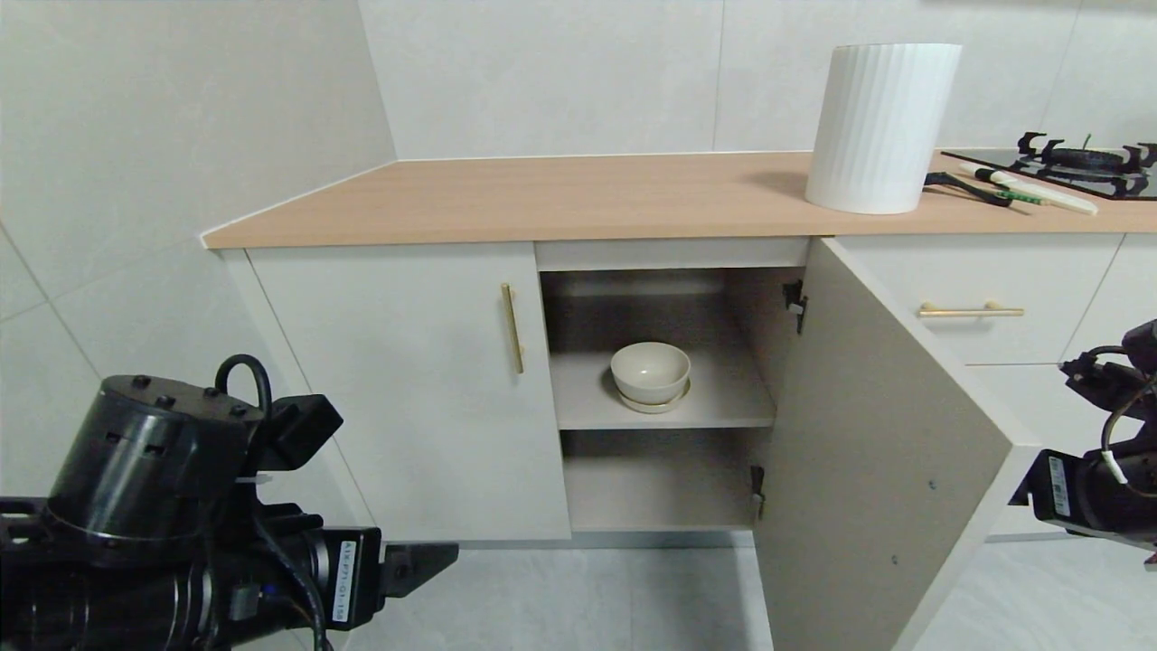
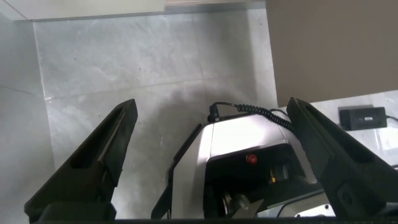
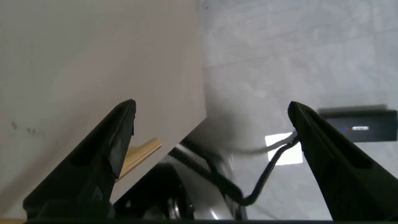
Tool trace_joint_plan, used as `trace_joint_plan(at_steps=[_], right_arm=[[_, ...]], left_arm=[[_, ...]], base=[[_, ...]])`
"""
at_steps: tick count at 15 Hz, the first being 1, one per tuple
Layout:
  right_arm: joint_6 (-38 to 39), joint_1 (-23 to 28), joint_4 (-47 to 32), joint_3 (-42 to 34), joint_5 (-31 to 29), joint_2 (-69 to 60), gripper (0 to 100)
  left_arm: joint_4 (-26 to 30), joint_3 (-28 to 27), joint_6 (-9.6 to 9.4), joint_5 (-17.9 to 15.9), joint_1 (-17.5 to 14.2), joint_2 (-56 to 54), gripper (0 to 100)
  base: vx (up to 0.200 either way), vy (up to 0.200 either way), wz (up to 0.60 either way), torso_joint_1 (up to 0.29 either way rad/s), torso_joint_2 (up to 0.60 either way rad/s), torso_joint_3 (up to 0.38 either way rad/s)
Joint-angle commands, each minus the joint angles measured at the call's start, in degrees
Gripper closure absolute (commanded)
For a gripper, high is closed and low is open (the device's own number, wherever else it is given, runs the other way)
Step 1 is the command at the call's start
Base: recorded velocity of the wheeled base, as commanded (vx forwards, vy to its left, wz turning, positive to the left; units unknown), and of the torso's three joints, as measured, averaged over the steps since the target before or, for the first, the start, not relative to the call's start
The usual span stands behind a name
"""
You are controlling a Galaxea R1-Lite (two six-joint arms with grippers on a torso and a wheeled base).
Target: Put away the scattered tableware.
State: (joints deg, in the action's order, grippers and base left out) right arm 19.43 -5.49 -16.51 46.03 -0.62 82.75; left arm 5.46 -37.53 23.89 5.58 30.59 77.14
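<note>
You have the long wooden surface (image 1: 542, 194) running across the top, with the cabinet (image 1: 669, 253) under it. The right door (image 1: 886, 434) stands swung wide open, and the left door (image 1: 407, 389) is shut. A tall white ribbed canister (image 1: 881, 127) stands on the surface above the open door, near the stove (image 1: 1085, 163) at the far right.

Your left pincer (image 2: 211, 107) hangs low on the left over the floor tiles (image 2: 155, 56), spread wide with nothing in it. Your right pincer (image 3: 211, 109) sits low on the right beside the open door, equally wide and gripping nothing.

Inside, near the middle of the upper shelf (image 1: 732, 398), a cream bowl (image 1: 650, 371) sits upright on a small plate (image 1: 651, 406). Between canister and stove, a black tool (image 1: 967, 186) and a pale tool (image 1: 1030, 192) lie close together. A brass handle (image 1: 512, 327) runs upright on the shut door.
</note>
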Motion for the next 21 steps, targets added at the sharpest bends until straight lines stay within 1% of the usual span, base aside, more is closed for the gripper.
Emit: trace_joint_plan(at_steps=[1,4,5,6,10,12,15,17,21], right_arm=[[2.2,-3.4,1.2,-0.2,0.1,0.3,0],[4.2,-7.4,7.7,-2.9,0.0,1.8,0],[4.2,-7.4,7.7,-2.9,0.0,1.8,0],[4.2,-9.1,12.1,-3.8,-0.1,3.8,0],[4.2,-11.7,16.7,-3.6,-0.1,6.8,0],[4.1,-13.7,21.9,-3.5,-0.1,8.5,0],[3.9,-15.6,25.0,-2.7,-0.1,11.2,0],[3.8,-16.8,27.1,-0.9,0.0,13.8,0],[3.7,-17.8,27.4,4.2,0.0,18.2,0]], left_arm=[[0.0,0.0,0.01,0.0,0.0,-0.1,0],[0.0,0.0,0.01,0.0,0.0,-0.1,0],[0.0,0.0,0.01,0.0,0.0,-0.1,0],[0.0,0.0,0.01,0.0,0.0,-0.1,0],[0.0,0.0,0.01,0.0,0.0,-0.1,0],[0.0,0.0,0.01,0.0,0.0,-0.2,0],[0.0,-0.1,0.01,0.1,0.0,-0.3,0],[0.0,-0.1,-0.08,0.6,0.0,-0.4,0],[0.0,-0.1,-0.08,1.2,0.0,-0.4,0]], base=[[0.0,0.0,0.0,0.0,0.0,0.0],[0.0,0.0,0.0,0.0,0.0,0.0],[0.0,0.0,0.0,0.0,0.0,0.0],[0.0,0.0,0.0,0.0,0.0,0.0],[0.0,0.0,0.0,0.0,0.0,0.0],[0.0,0.0,0.0,0.0,0.0,0.0],[0.0,0.0,0.0,0.0,0.0,0.0],[0.0,0.0,0.0,0.0,0.0,0.0],[0.0,0.0,0.0,0.0,0.0,0.0]])
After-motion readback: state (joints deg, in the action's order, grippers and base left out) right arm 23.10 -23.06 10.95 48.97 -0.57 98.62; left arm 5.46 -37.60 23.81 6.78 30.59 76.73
